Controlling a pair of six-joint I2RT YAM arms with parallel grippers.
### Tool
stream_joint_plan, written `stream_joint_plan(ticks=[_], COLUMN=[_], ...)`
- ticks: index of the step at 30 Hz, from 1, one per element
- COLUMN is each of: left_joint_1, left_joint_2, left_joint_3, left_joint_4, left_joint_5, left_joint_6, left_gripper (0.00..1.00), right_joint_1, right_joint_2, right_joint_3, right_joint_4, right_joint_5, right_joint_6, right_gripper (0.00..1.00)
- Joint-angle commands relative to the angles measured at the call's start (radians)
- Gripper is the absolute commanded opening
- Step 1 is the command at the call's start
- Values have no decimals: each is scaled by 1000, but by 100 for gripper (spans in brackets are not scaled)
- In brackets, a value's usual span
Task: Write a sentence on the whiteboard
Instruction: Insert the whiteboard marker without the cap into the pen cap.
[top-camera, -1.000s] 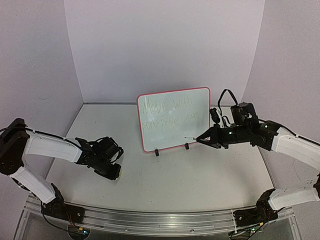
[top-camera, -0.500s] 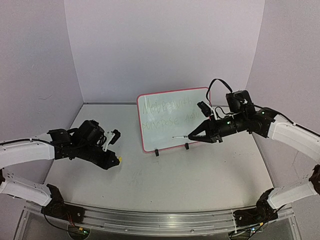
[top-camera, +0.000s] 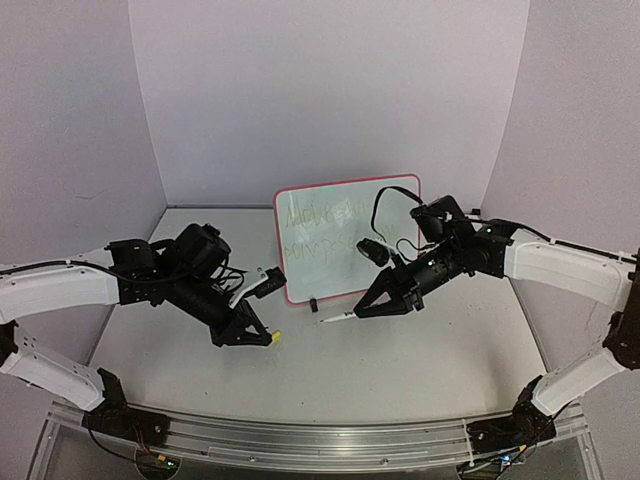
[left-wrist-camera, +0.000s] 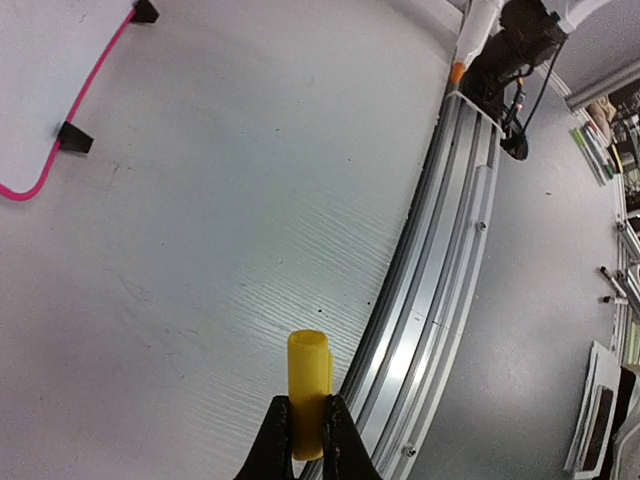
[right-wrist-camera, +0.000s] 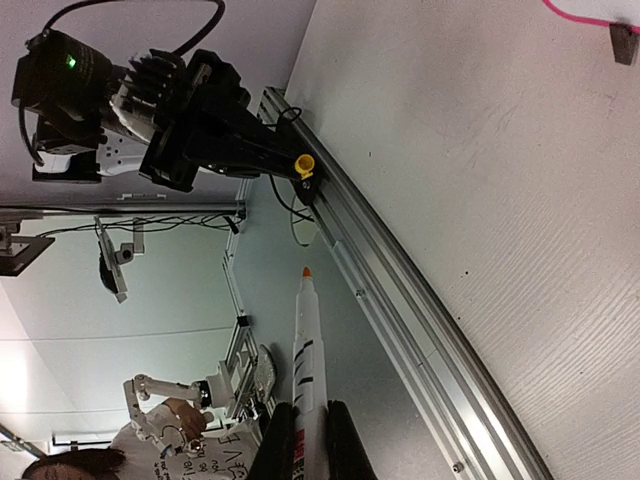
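The whiteboard (top-camera: 330, 230) with a pink-red frame stands upright on two black feet at the table's back middle. The sentence (top-camera: 320, 225) shows on it as two faint yellow-green lines. My right gripper (top-camera: 372, 305) is shut on a white marker (top-camera: 337, 317), uncapped, its orange tip (right-wrist-camera: 306, 271) pointing away from the board toward the left arm. My left gripper (top-camera: 262, 339) is shut on the yellow marker cap (left-wrist-camera: 308, 385), held above the table in front of the board's left side. The cap (right-wrist-camera: 304, 164) also shows in the right wrist view. The marker tip and cap are apart.
The aluminium rail (top-camera: 300, 445) runs along the table's near edge. The board's black feet (left-wrist-camera: 75, 137) and pink frame corner (left-wrist-camera: 40, 180) show in the left wrist view. Lilac walls close the back and sides.
Both arms have moved inward to the table's middle. The right gripper has drawn the marker away from the board, down and left. The left gripper has carried the cap right, toward the marker.
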Motion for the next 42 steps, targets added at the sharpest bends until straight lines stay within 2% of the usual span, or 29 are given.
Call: stream_joint_plan(ticks=[1, 9, 42], left_joint_1=[-77, -148, -155], left_joint_2=[37, 79, 105], left_joint_3=[77, 89, 100], left_joint_4=[-4, 35, 66], left_joint_5=[31, 37, 85], left_joint_6=[134, 202, 252], left_gripper=[0, 0, 0], right_joint_1=[36, 55, 116], right_joint_2=[39, 90, 178], right_joint_3=[52, 49, 64], right_joint_4=[2, 0, 2], right_joint_5=[-89, -134, -125], right_joint_6=[-7, -15, -41], right_gripper=[0, 0, 0])
